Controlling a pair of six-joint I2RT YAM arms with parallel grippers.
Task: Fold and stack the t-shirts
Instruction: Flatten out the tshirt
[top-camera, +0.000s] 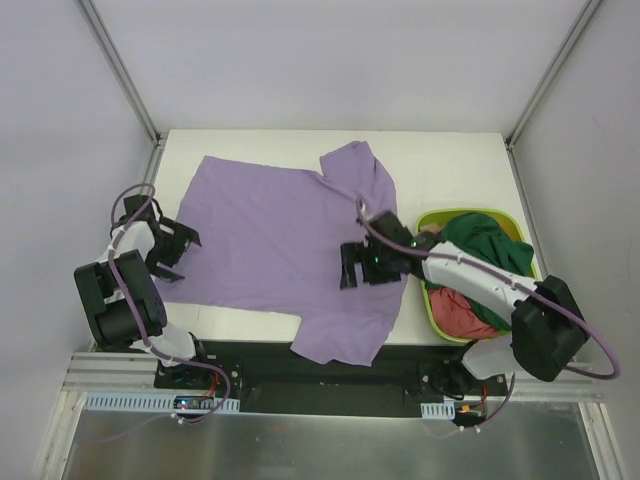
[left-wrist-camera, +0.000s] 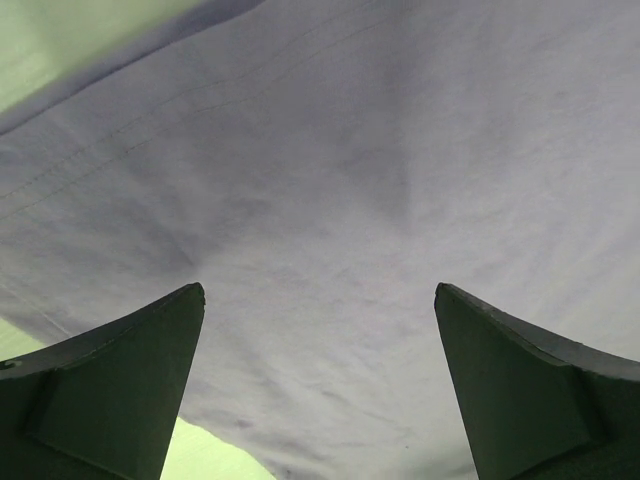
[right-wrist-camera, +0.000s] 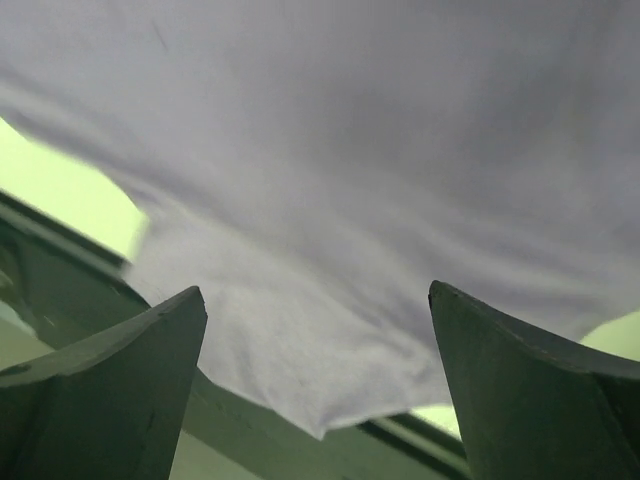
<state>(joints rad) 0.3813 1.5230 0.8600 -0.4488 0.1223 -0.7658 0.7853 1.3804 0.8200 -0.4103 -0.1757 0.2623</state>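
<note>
A lavender t-shirt (top-camera: 280, 240) lies spread flat on the white table, one sleeve hanging over the near edge. It fills the left wrist view (left-wrist-camera: 330, 180) and the right wrist view (right-wrist-camera: 330, 150). My left gripper (top-camera: 172, 250) is open and empty at the shirt's left hem. My right gripper (top-camera: 352, 266) is open and empty above the shirt's right side, near the lower sleeve. A dark green t-shirt (top-camera: 485, 245) and a red-pink t-shirt (top-camera: 465, 310) lie bunched in the lime-green basket (top-camera: 432, 218) at the right.
The basket stands at the table's right edge, under my right arm. The white table (top-camera: 250, 150) shows bare behind the shirt. A black rail (top-camera: 260, 355) runs along the near edge. Grey walls close in the back and sides.
</note>
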